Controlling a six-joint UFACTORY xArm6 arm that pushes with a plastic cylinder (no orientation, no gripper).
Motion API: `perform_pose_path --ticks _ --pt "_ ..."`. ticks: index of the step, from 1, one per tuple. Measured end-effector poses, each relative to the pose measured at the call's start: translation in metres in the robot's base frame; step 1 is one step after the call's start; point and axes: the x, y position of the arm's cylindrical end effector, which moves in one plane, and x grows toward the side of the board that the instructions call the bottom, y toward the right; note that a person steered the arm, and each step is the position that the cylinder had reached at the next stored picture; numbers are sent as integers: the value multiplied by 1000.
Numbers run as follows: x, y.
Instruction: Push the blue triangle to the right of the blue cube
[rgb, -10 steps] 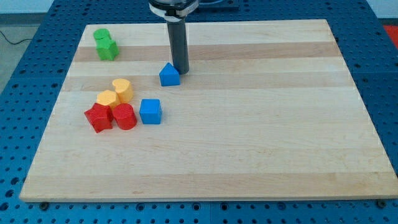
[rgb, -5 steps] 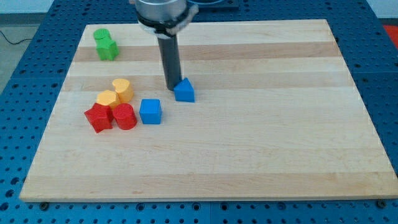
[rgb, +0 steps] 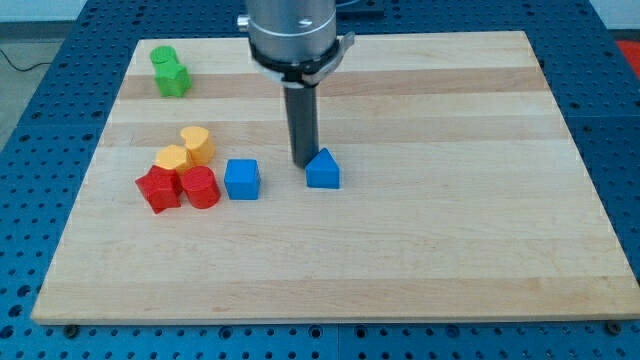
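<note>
Right of blue cube (rgb: 242, 179): blue triangle (rgb: 322, 169) | my tip (rgb: 302, 164) touching its upper-left | jaws: none in view

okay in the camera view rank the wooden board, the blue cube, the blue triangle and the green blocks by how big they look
1. wooden board, by far the largest.
2. green blocks, taken as a pair.
3. blue cube and blue triangle: too alike to rank; the cube looks marginally bigger.

My tip sits against the triangle's upper left.

Two green blocks (rgb: 169, 73) sit touching near the surface's (rgb: 450, 250) top-left corner. Lower on the view's left, two yellow blocks (rgb: 187, 150) huddle just above a red star-like block (rgb: 158, 189) and a red cylinder-like block (rgb: 201, 187), all closely clustered.
</note>
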Motion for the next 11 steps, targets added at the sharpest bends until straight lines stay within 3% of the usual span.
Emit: perform_pose_path --ticks 1,2,4,5,8,11 --pt "-20 50" --pt "5 87" --pt "41 54" --pt "41 28" --pt "28 49" --pt "40 -16"
